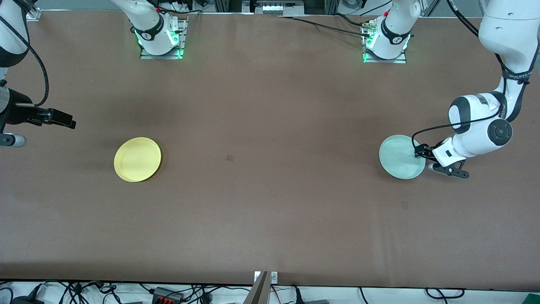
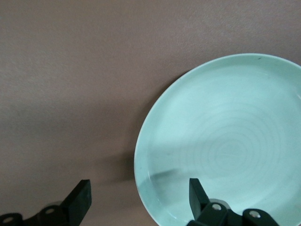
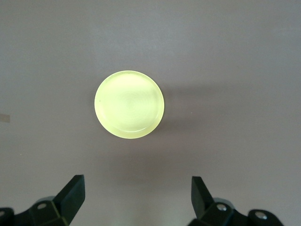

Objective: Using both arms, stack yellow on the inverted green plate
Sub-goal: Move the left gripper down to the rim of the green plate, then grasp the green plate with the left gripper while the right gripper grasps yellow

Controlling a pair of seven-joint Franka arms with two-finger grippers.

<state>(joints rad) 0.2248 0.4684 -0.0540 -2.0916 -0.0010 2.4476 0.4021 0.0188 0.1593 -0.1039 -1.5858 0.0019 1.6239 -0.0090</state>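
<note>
The yellow plate point(image 1: 137, 159) lies rim up on the table toward the right arm's end; it also shows in the right wrist view point(image 3: 129, 104). The pale green plate point(image 1: 400, 157) lies hollow side up toward the left arm's end. My left gripper point(image 1: 424, 153) is low at that plate's edge and open. In the left wrist view point(image 2: 138, 193) one finger point(image 2: 197, 195) is over the green plate point(image 2: 225, 141) and the other over bare table, so the jaws straddle the rim. My right gripper point(image 1: 63, 120) hangs open and empty, high over the table point(image 3: 136, 186).
The brown table point(image 1: 270, 190) holds only the two plates. A small dark mark point(image 1: 230, 158) lies on the table between the plates. The arm bases point(image 1: 160, 40) stand along the edge farthest from the front camera.
</note>
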